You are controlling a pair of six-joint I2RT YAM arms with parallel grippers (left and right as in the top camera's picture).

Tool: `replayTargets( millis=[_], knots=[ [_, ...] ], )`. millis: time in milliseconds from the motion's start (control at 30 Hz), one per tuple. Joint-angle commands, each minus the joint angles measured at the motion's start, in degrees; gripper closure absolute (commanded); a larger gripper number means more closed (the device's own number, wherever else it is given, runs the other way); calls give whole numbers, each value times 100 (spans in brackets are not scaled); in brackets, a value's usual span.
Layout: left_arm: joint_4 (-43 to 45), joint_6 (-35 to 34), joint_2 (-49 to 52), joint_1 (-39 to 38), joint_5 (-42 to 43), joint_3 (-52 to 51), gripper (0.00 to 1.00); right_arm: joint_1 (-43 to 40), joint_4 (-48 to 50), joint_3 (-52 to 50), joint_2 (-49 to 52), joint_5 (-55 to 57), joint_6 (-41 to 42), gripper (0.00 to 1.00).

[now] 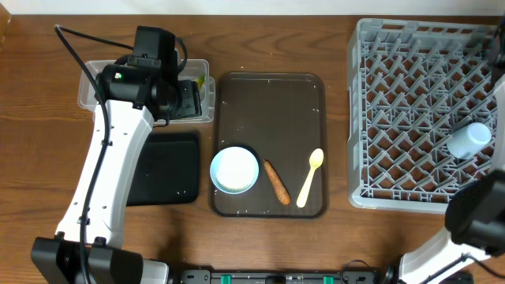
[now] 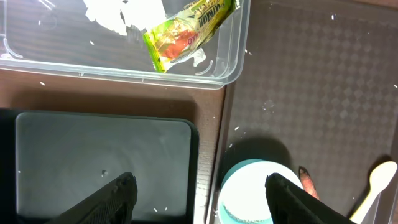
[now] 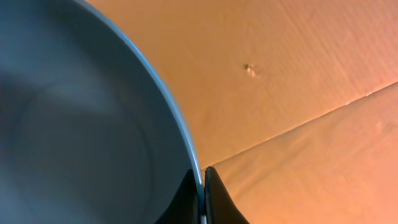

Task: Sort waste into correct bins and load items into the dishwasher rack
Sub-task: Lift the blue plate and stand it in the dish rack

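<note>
Dark-blue bowl (image 3: 74, 124) — it hangs from my right jaws (image 3: 201, 180), closed thin on its rim, over a tan cardboard-like surface (image 3: 298, 81), out of the overhead view. I judge it stiff, smooth and bulky, so this rim pinch may let it swing or slip — a deeper bite would be safer. My left jaws (image 2: 200, 183) stand open, empty, above the black tray (image 2: 93, 155) and the white bowl (image 2: 255, 193).

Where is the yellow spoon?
Seen from overhead, the yellow spoon lies in the brown tray's lower right corner, just right of the orange carrot stick.
</note>
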Motion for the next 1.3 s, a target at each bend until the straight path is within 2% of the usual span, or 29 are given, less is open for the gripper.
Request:
replayTargets(
  millis=[0,100,267,433,733,800,833,867,1033,1133,1267],
  knots=[
    [-13,74,22,20,-66,-9,32,-111,304,35,275,463,-817,99],
    [-13,74,22,20,-66,-9,31,-125,452,35,575,466,-1235,99],
    [-9,74,22,20,-66,-9,32,-125,474,35,1067,481,-1355,99],
    [-9,74,22,20,-66,-9,32,-87,553,35,1384,664,-1342,99],
    [-7,39,22,20,-66,-9,32,407,219,33,1460,763,-826,99],
    [-9,31,22,20,-66,-9,32,570,-42,33,1460,763,-726,91],
    [-11,31,22,20,-66,-9,32,656,-201,33,1460,763,-616,81],
    [-11,31,22,20,-66,-9,31,721,-345,33,1460,763,-511,75],
    [-13,31,22,20,-66,-9,31,879,-994,33,1458,763,402,57],
    [-26,33,22,20,-66,-9,32,876,-1246,35,1447,756,739,50],
    [-33,33,22,20,-68,-9,31,879,-1429,35,1340,697,826,48]
  ],
)
